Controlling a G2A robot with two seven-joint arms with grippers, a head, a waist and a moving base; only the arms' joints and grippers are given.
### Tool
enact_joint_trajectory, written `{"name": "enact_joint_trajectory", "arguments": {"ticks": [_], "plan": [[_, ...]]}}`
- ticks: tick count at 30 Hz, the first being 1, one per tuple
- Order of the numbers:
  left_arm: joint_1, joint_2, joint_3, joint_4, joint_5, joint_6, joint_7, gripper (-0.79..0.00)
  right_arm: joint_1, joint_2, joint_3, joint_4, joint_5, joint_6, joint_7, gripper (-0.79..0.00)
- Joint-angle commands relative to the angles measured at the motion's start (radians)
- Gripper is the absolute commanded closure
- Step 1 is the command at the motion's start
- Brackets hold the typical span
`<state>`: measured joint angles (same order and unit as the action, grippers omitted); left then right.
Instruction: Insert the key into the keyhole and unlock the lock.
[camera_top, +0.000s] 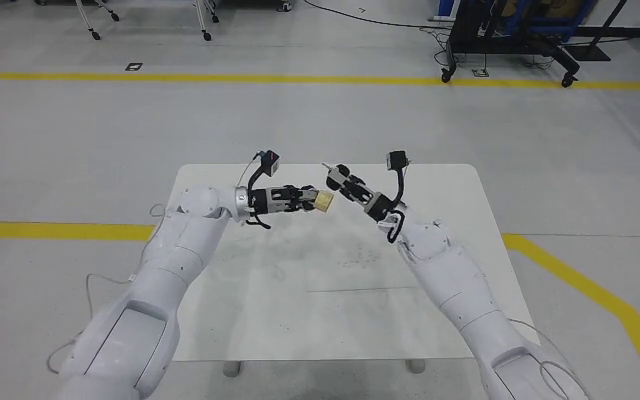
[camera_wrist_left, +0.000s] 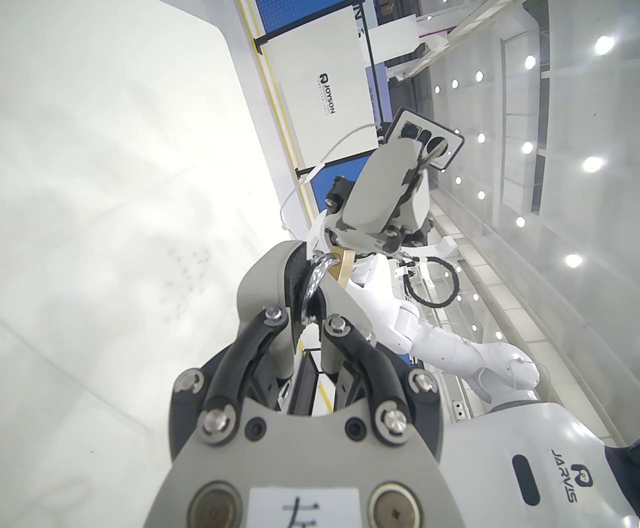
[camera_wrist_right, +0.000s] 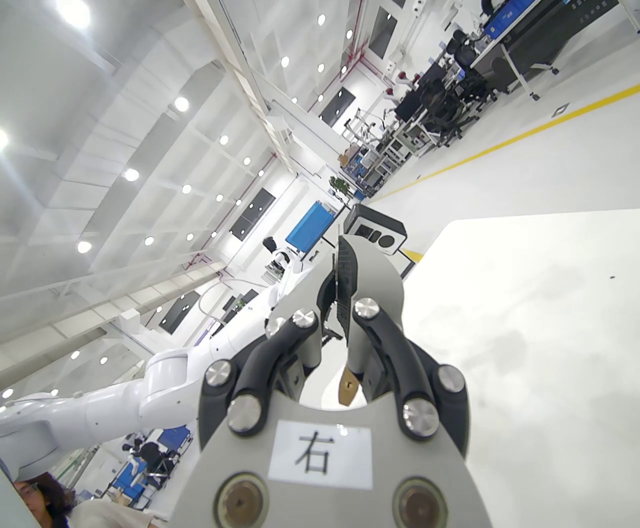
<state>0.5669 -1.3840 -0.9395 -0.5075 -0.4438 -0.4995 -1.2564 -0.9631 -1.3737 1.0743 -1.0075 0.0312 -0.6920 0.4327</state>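
The left hand (camera_top: 311, 200) is holding the lock (camera_wrist_left: 345, 265) up in the air over the white counter (camera_top: 300, 300). Its two fingers (camera_wrist_left: 270, 280) are squeezing tight on the shiny metal loop (camera_wrist_left: 316, 279) of the lock. The yellow body of the lock is sticking out past the fingertips. The right hand (camera_wrist_right: 340, 285) is holding the key (camera_wrist_right: 348, 387). Its fingers (camera_wrist_right: 375, 280) are pinching close together, and the yellow body of the lock beyond is peeking out between them, down near the palm. The thin end of the key is sticking out past the fingertips, and it is not in the keyhole. From above, the two hands are meeting over the far middle part of the counter. The tip of the right hand is sitting just beside the lock. Both hands are hanging up above the counter.
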Motion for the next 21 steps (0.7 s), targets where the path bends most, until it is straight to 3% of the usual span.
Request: {"name": "enact_joint_trajectory", "arguments": {"ticks": [1,9,14,21], "plan": [[-0.011,-0.005,-0.002,0.019,-0.018,0.002,-0.009,0.000,0.005,-0.002,-0.008,0.003,0.012,0.004,0.018,0.000],[-0.047,-0.023,-0.009,0.092,-0.072,0.003,-0.036,0.000,0.011,0.006,0.022,-0.008,0.108,0.003,0.109,0.000],[-0.068,-0.039,0.004,0.129,-0.085,0.076,-0.093,0.000,-0.003,0.013,0.063,-0.043,0.194,-0.019,0.114,0.000],[-0.068,-0.039,0.004,0.129,-0.085,0.076,-0.093,0.000,-0.005,0.013,0.065,-0.046,0.205,-0.020,0.115,0.000]]}}
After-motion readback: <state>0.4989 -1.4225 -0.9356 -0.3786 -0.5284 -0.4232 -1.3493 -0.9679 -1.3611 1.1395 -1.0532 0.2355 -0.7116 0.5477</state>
